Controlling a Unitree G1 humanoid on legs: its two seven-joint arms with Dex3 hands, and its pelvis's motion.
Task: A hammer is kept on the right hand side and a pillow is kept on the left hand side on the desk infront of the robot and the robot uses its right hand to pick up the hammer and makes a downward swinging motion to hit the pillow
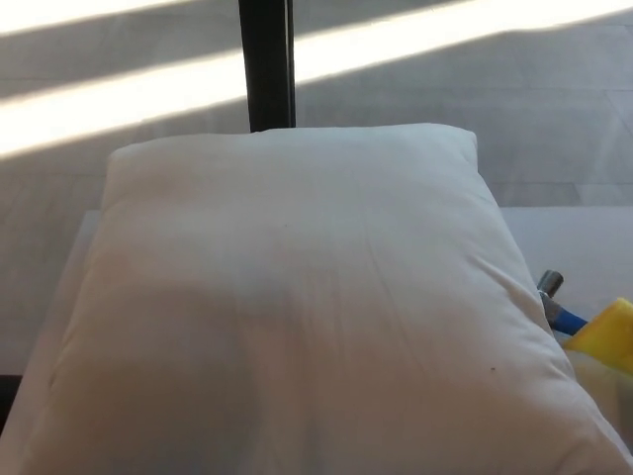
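A large white pillow [297,307] fills most of the head view, lying on the white desk [569,242]. Just past its right edge the hammer [564,315] pokes out: a metal head, a blue neck and a yellow handle running off the picture's right side. The pillow's edge hides part of the hammer head. Neither of my hands shows in this view.
Behind the pillow a black upright post [265,64] stands on the grey floor, which is crossed by bright bands of sunlight [119,104]. A strip of bare desk shows to the right of the pillow.
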